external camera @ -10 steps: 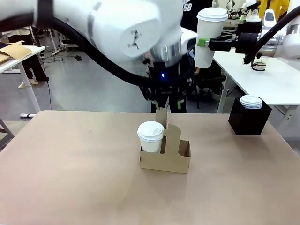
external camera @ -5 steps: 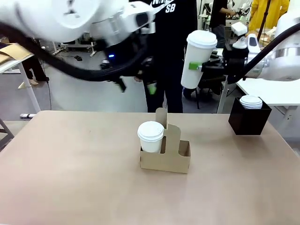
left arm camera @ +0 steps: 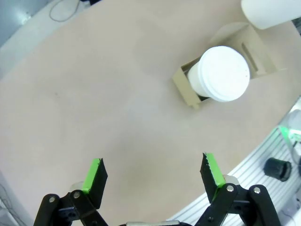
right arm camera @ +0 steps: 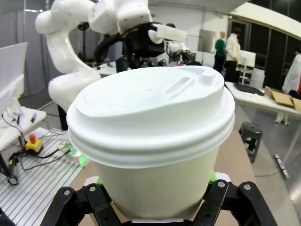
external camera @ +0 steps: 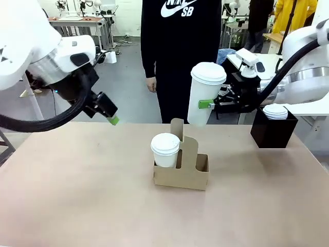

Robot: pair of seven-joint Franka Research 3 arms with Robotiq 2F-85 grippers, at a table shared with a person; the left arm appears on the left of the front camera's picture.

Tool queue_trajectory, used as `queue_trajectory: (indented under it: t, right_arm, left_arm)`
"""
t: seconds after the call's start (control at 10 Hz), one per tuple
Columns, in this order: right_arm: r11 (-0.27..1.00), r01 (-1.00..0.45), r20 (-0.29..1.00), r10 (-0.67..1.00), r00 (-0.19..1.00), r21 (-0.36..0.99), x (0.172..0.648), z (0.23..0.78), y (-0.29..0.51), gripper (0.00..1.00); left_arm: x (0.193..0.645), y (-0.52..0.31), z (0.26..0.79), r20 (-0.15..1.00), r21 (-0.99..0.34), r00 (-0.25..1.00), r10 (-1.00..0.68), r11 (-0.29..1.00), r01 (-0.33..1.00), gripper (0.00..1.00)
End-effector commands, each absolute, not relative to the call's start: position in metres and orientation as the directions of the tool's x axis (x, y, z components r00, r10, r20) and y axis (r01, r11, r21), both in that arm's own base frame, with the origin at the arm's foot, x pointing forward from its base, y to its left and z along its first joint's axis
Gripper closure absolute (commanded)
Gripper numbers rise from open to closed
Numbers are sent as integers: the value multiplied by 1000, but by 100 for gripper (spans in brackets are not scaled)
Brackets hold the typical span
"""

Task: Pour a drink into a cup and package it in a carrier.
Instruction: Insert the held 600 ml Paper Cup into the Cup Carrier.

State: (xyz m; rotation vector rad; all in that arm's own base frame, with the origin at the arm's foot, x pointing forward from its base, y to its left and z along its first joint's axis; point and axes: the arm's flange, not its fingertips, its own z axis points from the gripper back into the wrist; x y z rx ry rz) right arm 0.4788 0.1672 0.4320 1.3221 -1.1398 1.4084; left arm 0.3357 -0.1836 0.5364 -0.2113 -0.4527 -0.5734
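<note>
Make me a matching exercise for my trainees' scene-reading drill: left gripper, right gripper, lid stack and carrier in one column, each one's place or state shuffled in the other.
Things:
1. left gripper
2. right gripper
3. lid stack
4. carrier

Places or states:
a. sits in the black box
b. shut on the raised cup, lid on, in the air
c. holds the seated cup, lid on, in one hole
d. open above the table

Pairs: 1-d, 2-b, 3-a, 4-c.
</note>
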Motion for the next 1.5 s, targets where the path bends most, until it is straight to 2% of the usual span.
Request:
queue_trajectory:
  t: [0.0, 0.1, 0.2, 0.3, 0.6, 1.0, 1.3, 1.4]
  right_arm:
    - [-186, -980, 998, 3, -70, -68, 482, 436, 169, 20]
    - [-186, -980, 998, 3, -70, -68, 482, 436, 169, 20]
    - [-186, -980, 998, 3, -70, -68, 482, 436, 169, 20]
    - [-201, -978, 998, 8, -56, -54, 479, 430, 166, 20]
    - [-264, -963, 998, -1, 56, 54, 470, 384, 148, 20]
    - [-367, -927, 993, -50, 107, 81, 453, 353, 168, 20]
    - [-371, -922, 992, -23, 123, 106, 447, 336, 178, 20]
    - [-370, -923, 993, -10, 120, 108, 449, 329, 179, 20]
  left_arm:
    - [335, -201, 525, 440, 51, 754, -488, 852, 521, 0]
    - [336, -184, 536, 468, -68, 746, -474, 822, 565, 0]
    - [336, -184, 536, 468, -68, 746, -474, 822, 565, 0]
    - [334, -188, 529, 457, -20, 739, -495, 825, 565, 0]
    - [331, -142, 494, 493, 13, 697, -521, 805, 593, 0]
    - [330, -94, 466, 579, 95, 572, -581, 745, 660, 0]
    - [331, -80, 446, 553, 122, 516, -654, 676, 727, 0]
    - [379, -96, 506, 562, 115, 566, -603, 735, 669, 0]
